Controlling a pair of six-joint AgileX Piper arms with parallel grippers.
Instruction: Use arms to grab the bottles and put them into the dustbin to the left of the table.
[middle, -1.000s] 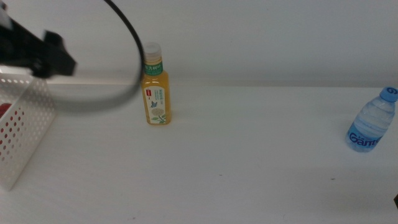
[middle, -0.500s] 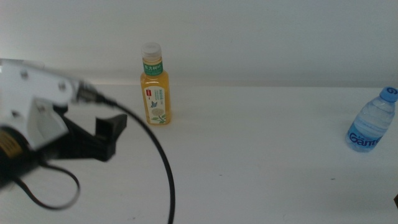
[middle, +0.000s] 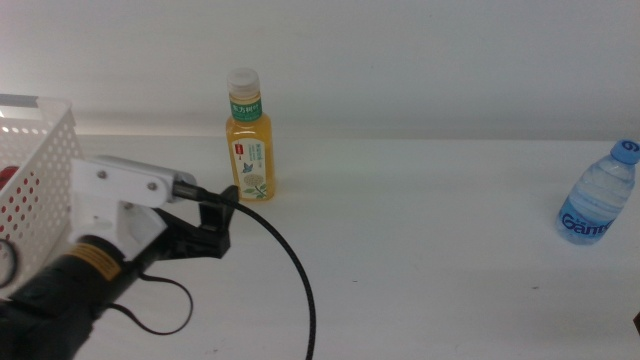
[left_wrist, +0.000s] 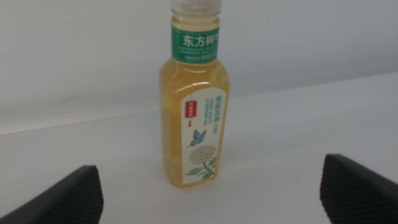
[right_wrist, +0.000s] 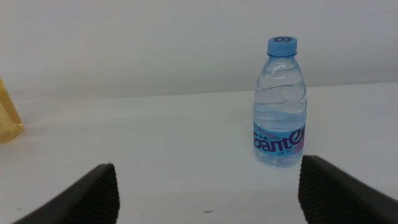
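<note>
The yellow tea bottle (middle: 250, 140) with a white cap and green label stands upright at the back of the table (middle: 400, 250). My left gripper (middle: 222, 222) sits just short of it, to its front left, and is open. In the left wrist view the tea bottle (left_wrist: 194, 106) stands centred beyond the gap of the left gripper (left_wrist: 211, 196), untouched. The clear blue-capped water bottle (middle: 598, 195) stands at the far right. In the right wrist view the water bottle (right_wrist: 280, 106) is ahead of my open right gripper (right_wrist: 208, 193), with nothing held.
The white perforated dustbin (middle: 40, 165) stands at the left edge, and something red (middle: 6, 174) shows through its holes. A black cable (middle: 290, 270) loops from the left arm over the table. Bare white tabletop lies between the two bottles.
The left arm has swung from over the dustbin down and right, to in front of the tea bottle. The dustbin is in view again. Both bottles stayed put.
</note>
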